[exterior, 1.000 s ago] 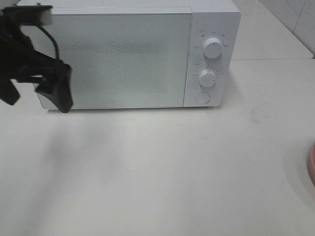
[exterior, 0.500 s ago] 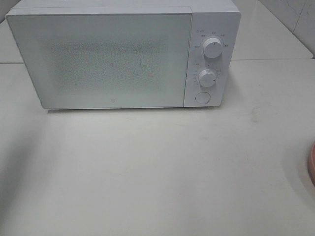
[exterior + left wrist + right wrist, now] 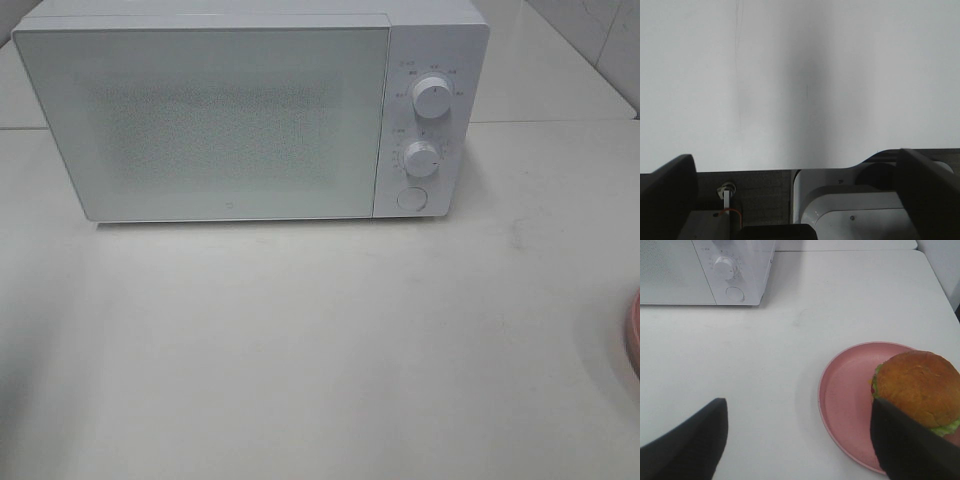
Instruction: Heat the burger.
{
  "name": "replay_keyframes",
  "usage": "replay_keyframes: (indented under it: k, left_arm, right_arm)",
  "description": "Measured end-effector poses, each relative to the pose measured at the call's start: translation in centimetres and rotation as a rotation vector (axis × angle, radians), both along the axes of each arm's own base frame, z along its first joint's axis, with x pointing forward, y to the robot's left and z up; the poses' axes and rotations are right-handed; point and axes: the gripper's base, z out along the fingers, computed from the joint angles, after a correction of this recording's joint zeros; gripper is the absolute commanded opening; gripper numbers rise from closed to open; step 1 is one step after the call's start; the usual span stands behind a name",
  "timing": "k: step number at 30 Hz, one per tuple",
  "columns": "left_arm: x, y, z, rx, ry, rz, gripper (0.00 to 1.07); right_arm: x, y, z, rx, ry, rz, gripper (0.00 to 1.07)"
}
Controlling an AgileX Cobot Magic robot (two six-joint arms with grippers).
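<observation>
Landmark: the microwave (image 3: 250, 115), door shut, standing on the white table (image 3: 300, 350).
Change: a second ago the left arm hung before the microwave's left door edge; it is gone from the high view now.
Left gripper (image 3: 795, 200): fingers wide apart, empty, over bare table; the microwave is out of its wrist view.
Meaning: the door is not yet opened, so heating has not begun, I judge.
Burger (image 3: 917, 387): on the pink plate (image 3: 847, 395), well right of the microwave, nearer the front.
Right gripper (image 3: 800, 440): fingers spread, empty, hovering near the plate, one finger beside the burger.
</observation>
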Motion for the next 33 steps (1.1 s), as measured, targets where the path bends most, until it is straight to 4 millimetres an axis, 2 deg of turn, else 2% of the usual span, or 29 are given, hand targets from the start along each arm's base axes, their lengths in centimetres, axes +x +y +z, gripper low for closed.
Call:
replay_keyframes:
  k: [3,4,6,9,11,13,14,16,17,19,22,25,28,30,33]
  left_arm:
    - [-0.6,0.0,-0.1,0.001,-0.018,0.001,1.00]
    - [-1.5,0.0,-0.3,0.005,-0.056,-0.005,1.00]
    - [-2.0,0.0,-0.4,0.008,-0.072,-0.011,1.00]
    - [-4.1,-0.1,-0.7,0.018,-0.150,-0.027,1.00]
    - [-4.6,-0.1,-0.8,0.020,-0.164,-0.030,1.00]
    - [-6.1,-0.2,-1.2,0.024,-0.233,-0.030,1.00]
    - [-6.1,-0.2,-1.2,0.024,-0.233,-0.030,1.00]
    - [-7.8,-0.2,-1.5,0.033,-0.306,-0.029,1.00]
    - [-7.8,-0.2,-1.5,0.033,-0.306,-0.029,1.00]
    - [-9.7,-0.2,-0.8,0.050,-0.435,-0.027,1.00]
    - [-10.2,-0.2,-0.6,0.052,-0.468,-0.026,1.00]
    - [-12.3,-0.2,0.0,0.058,-0.610,-0.024,1.00]
    - [-12.7,-0.3,0.1,0.060,-0.637,-0.023,1.00]
    - [-14.0,-0.3,0.3,0.059,-0.723,-0.022,1.00]
    - [-14.9,-0.4,0.3,0.061,-0.776,-0.021,1.00]
  right_arm:
    - [0.0,0.0,0.0,0.000,0.000,0.000,0.75]
    - [0.0,0.0,0.0,0.000,0.000,0.000,0.75]
    - [0.0,0.0,0.0,0.000,0.000,0.000,0.75]
    - [0.0,0.0,0.0,0.000,0.000,0.000,0.75]
    - [0.0,0.0,0.0,0.000,0.000,0.000,0.75]
    - [0.0,0.0,0.0,0.000,0.000,0.000,0.75]
    - [0.0,0.0,0.0,0.000,0.000,0.000,0.75]
    - [0.0,0.0,0.0,0.000,0.000,0.000,0.75]
    - [0.0,0.0,0.0,0.000,0.000,0.000,0.75]
    - [0.0,0.0,0.0,0.000,0.000,0.000,0.75]
    - [0.0,0.0,0.0,0.000,0.000,0.000,0.75]
    - [0.0,0.0,0.0,0.000,0.000,0.000,0.75]
    - [0.0,0.0,0.0,0.000,0.000,0.000,0.75]
    - [0.0,0.0,0.0,0.000,0.000,0.000,0.75]
    - [0.0,0.0,0.0,0.000,0.000,0.000,0.75]
